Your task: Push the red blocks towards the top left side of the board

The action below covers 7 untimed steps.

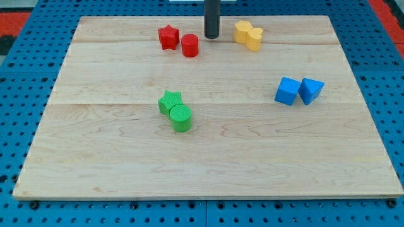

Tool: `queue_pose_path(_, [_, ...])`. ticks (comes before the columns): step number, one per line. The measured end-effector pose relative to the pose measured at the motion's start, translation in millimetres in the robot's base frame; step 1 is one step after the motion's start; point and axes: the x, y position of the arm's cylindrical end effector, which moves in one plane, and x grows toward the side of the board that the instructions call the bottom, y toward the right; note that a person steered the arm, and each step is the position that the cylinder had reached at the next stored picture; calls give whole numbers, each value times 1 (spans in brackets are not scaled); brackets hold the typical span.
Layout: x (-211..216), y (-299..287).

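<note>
My tip, a bare rod holding nothing, stands near the view's top, just right of the red cylinder, with the red star touching the cylinder's left. I judge a leftward push through the cylinder, slow and centred, best moves both along the top edge without brushing the yellow blocks at my right.

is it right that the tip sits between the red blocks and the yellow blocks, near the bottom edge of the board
Not quite. My tip does sit between the red cylinder, which is beside the red star, and the yellow blocks, but near the top edge of the board, not the bottom, as the camera view shows.
</note>
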Motion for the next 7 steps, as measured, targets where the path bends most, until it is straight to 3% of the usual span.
queue_pose_path(1, [34,0])
queue_pose_path(2, [41,-12])
queue_pose_path(5, [-31,-118])
queue_pose_path(6, [-21,-117])
queue_pose_path(7, [-34,-45])
